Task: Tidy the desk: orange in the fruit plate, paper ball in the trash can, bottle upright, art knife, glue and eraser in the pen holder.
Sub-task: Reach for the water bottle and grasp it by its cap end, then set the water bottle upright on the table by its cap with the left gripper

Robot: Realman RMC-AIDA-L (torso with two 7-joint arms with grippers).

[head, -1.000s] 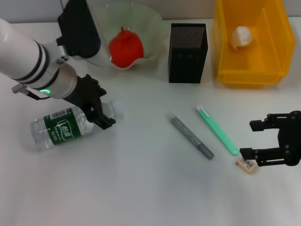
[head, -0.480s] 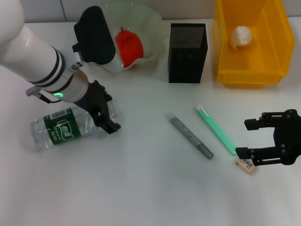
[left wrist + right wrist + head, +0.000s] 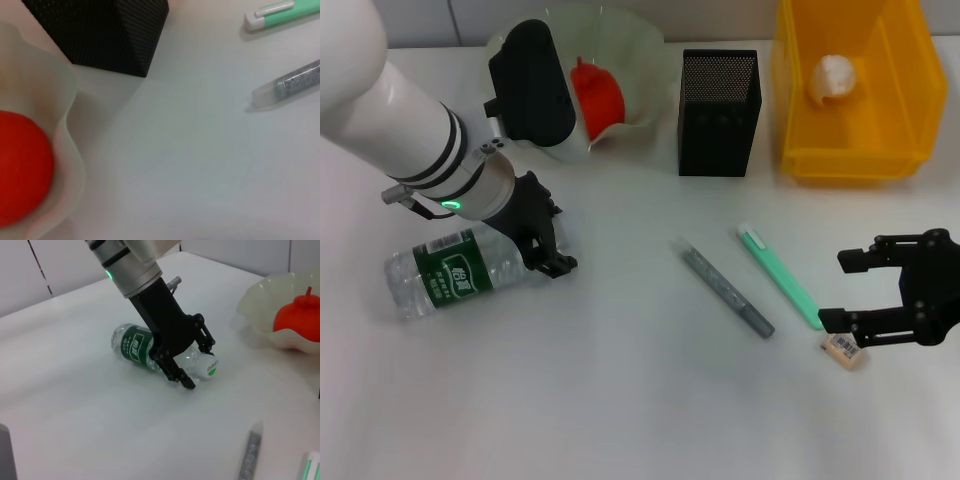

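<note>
Two grippers are ours to report. Our left gripper (image 3: 548, 243) straddles the neck end of the bottle (image 3: 455, 272), lying at nine o'clock, jaws spread around it. Our right gripper (image 3: 850, 290), jaws wide apart, hovers at four o'clock just beside the eraser (image 3: 844, 349). The orange (image 3: 597, 97) sits in the plate (image 3: 640, 50); the paper ball (image 3: 833, 75) in the bin (image 3: 910, 130).

The left arm (image 3: 390, 125) is glossy white with black bands, a silver wrist showing a green light, and a black tool (image 3: 545, 240); the right tool (image 3: 865, 290) is black too.
</note>
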